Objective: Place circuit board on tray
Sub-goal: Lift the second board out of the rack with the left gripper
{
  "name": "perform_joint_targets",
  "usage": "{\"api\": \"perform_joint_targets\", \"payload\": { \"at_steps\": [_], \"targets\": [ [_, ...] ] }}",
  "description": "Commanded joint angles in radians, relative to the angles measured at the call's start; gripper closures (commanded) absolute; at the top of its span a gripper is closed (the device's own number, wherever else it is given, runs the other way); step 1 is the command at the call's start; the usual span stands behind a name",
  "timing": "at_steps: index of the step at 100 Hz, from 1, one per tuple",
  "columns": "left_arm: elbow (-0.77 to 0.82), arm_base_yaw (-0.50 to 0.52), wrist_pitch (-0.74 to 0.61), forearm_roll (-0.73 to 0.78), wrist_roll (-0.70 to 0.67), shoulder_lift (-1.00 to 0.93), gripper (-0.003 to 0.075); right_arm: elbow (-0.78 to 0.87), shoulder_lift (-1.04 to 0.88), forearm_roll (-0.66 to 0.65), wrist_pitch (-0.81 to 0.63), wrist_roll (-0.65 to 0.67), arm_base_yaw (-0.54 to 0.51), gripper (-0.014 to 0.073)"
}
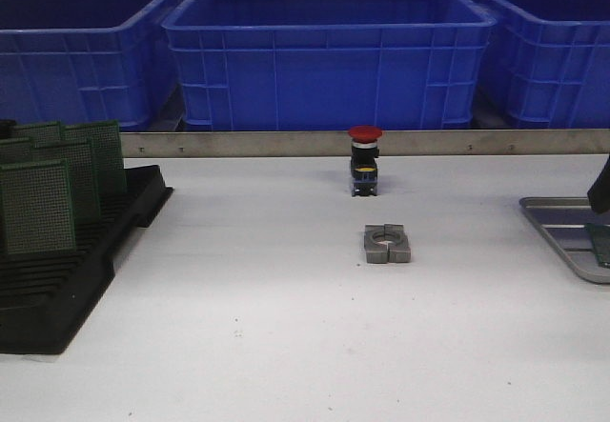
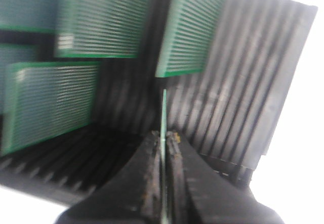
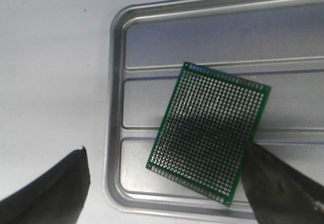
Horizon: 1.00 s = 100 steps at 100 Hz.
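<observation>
One board [image 3: 208, 133] already lies flat in the tray [image 3: 117, 107], skewed across the pale ridges and near the tray's corner, so at least one placement looks done. The right gripper [image 3: 164, 183] hangs above it with its dark fingers [image 3: 48, 188] spread wide to either side of the board, gripping nothing; one finger's edge seems to meet the board's corner in the right wrist view, but I cannot tell whether they touch or merely overlap. In the front view the tray [image 1: 558, 220] sits at the far right edge of the tabletop [image 1: 257, 327], mostly cut off by the frame. At the left, the black rack [image 1: 67, 279] holds several more boards [image 1: 38, 208] standing upright in its slots. The left gripper [image 2: 163, 135] is over this rack, and its fingers are pressed together on a thin green edge that I take to be another board [image 2: 164, 113] seen edge-on, standing upright over the slots; the view is blurred, and whether that board sits in its slot or is already lifted clear I cannot tell. I judge the job partly finished: one board delivered, a second in the left gripper's grasp at the rack, and the rest waiting. A red-capped button [image 1: 364, 160] and a small metal block [image 1: 387, 244] stand mid-tabletop, between rack and tray, with blue crates [image 1: 324, 55] beyond.
</observation>
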Motion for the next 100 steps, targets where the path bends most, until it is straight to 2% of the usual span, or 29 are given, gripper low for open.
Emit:
{"api": "perform_joint_targets", "payload": {
  "at_steps": [1,20,46,64,78,90,100],
  "targets": [
    [-0.042,0.0,0.074,-0.027,-0.04,-0.068,0.074,-0.023,-0.029,0.014,-0.006,-0.004,-0.007,-0.0029],
    [-0.042,0.0,0.074,0.004,-0.04,-0.095,0.074,-0.023,-0.025,0.014,-0.002,-0.004,-0.007,-0.0029],
    [-0.05,0.0,0.074,-0.073,-0.019,-0.129,0.074,-0.023,-0.025,0.014,0.001,-0.005,-0.007,-0.0029],
    [-0.092,-0.012,0.074,-0.241,-0.019,-0.152,0.074,-0.025,-0.025,0.014,0.032,-0.067,-0.006,-0.0029],
    [-0.109,-0.078,0.074,-0.323,-0.019,-0.152,0.074,-0.029,-0.027,0.015,0.067,-0.113,-0.006,-0.0029],
    [-0.109,-0.186,0.074,-0.332,-0.019,-0.135,0.074,-0.051,-0.027,0.031,0.122,-0.152,-0.003,-0.0029],
    [-0.109,-0.278,0.048,-0.35,-0.019,-0.111,0.074,-0.078,-0.028,0.09,0.2,-0.24,0.01,-0.0029]
  ]
}}
